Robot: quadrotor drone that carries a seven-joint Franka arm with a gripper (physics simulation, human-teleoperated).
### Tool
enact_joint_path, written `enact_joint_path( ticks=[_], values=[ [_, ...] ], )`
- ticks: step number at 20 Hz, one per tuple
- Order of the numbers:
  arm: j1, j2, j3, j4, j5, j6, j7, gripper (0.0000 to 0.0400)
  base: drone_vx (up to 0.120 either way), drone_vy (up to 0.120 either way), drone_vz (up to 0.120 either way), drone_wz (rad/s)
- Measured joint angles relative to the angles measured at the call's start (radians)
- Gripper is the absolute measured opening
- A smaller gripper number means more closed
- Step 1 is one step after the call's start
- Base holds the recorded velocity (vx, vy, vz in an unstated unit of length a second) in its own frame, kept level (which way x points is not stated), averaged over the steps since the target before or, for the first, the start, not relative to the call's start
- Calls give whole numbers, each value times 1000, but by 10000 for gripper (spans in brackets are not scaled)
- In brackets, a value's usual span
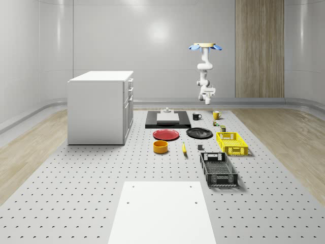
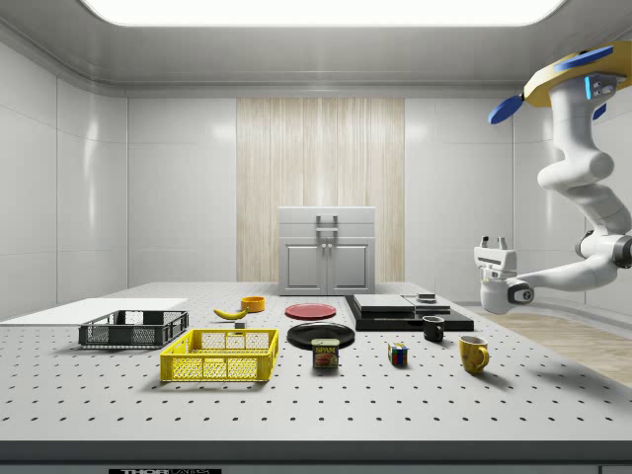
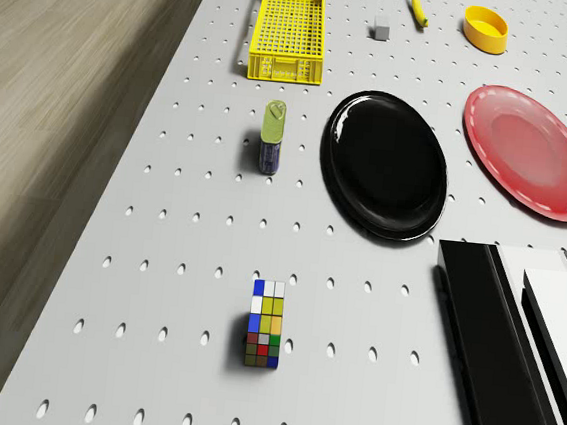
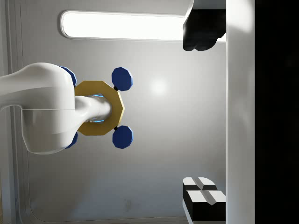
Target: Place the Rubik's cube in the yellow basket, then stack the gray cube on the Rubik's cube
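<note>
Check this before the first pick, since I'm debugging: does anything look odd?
Items on the table sit orderly. The robot is odd: the drone hovers high near the yellow mug, open jaws pointing upward, away from the Rubik's cube.

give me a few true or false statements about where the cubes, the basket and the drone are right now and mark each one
1. The Rubik's cube sits on the table, outside the yellow basket. True.
2. The gray cube is stacked on the Rubik's cube. False: it sits alone on the table near the banana.
3. The gripper holds the Rubik's cube. False: it hangs empty, fingers pointing upward, well above the table.
4. The drone hovers in the air. True.
5. The yellow basket is empty. True.
</note>
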State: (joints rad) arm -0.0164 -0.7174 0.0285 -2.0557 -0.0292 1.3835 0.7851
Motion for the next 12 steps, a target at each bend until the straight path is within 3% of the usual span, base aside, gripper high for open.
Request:
enact_joint_path(
  ticks=[10,12],
  values=[
    [-32,-8,102,-17,-144,10,19,400,120,120,0,0],
    [-47,-12,152,-29,-214,13,29,400,120,0,0,0]
  ],
)
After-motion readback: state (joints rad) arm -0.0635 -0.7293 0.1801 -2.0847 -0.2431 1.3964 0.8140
